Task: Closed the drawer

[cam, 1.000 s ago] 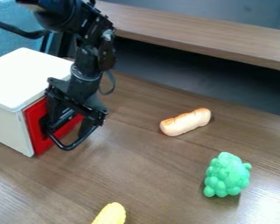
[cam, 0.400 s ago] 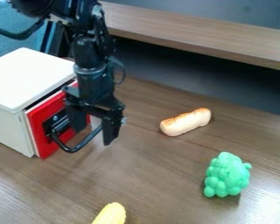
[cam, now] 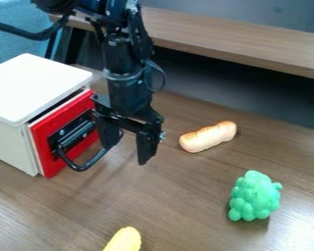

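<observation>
In the camera view, the drawer (cam: 44, 135) is sticking out of the box (cam: 34, 87) a bit more now. The open jaws (cam: 126, 154) are moving away, so it is likely needing a push.

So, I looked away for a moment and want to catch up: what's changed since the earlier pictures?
The end effector has moved right in the view, away from the white cabinet. The red drawer front has come slightly outward, leaving a narrow gap. The handle wasn't gripped earlier. The bread roll, green grapes and yellow corn stayed put.
</observation>
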Motion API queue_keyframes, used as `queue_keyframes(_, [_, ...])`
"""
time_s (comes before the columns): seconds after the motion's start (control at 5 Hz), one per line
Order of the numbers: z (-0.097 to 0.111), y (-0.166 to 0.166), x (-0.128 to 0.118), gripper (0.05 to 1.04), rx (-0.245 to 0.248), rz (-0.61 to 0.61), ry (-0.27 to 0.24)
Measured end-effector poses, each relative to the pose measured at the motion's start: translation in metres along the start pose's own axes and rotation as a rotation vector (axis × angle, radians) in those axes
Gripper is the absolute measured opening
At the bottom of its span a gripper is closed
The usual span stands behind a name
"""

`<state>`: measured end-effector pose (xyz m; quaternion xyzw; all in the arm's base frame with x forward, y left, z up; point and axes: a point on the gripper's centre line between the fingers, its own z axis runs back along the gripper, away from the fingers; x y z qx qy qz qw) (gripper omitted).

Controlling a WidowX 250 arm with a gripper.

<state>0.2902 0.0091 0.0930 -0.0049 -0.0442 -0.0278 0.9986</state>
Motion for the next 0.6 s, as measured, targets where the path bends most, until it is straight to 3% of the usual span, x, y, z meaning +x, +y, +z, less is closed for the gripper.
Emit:
queue_keyframes(0.2, [0.004,-0.021,0.001,1.0,-0.016,-0.042,0.006])
queue_keyframes(0.4, [0.015,-0.037,0.001,1.0,-0.023,-0.07,-0.027])
queue_keyframes(0.6, [0.017,-0.046,0.0,1.0,-0.031,-0.077,-0.027])
